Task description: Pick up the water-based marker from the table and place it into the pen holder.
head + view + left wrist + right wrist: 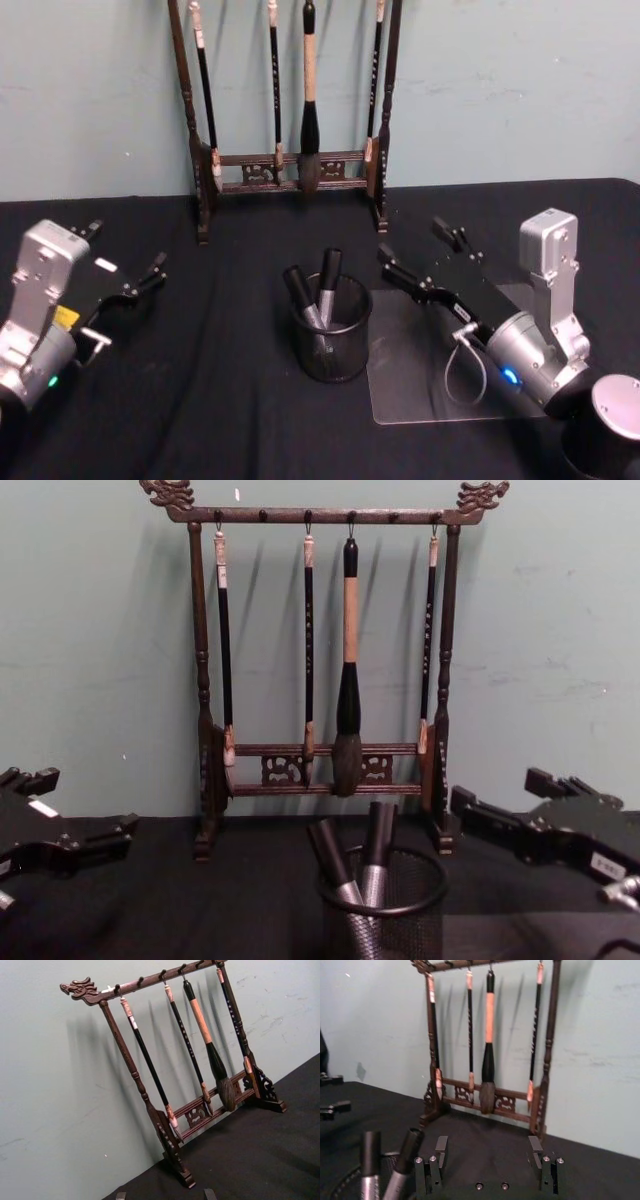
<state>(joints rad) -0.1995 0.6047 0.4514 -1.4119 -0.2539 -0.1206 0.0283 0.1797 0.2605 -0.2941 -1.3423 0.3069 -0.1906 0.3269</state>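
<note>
Two markers (318, 290) already stand in the mesh pen holder (345, 362) at centre frame, both the left gripper (128, 262) and right gripper (425, 252) hang with jaws apart, so I judge a careless swing could topple it.

Two markers (318, 292) upright in mesh pen holder (333, 345).

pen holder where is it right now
The pen holder stands mid-table in the head view, in front of the brush rack, holding two markers.
</note>
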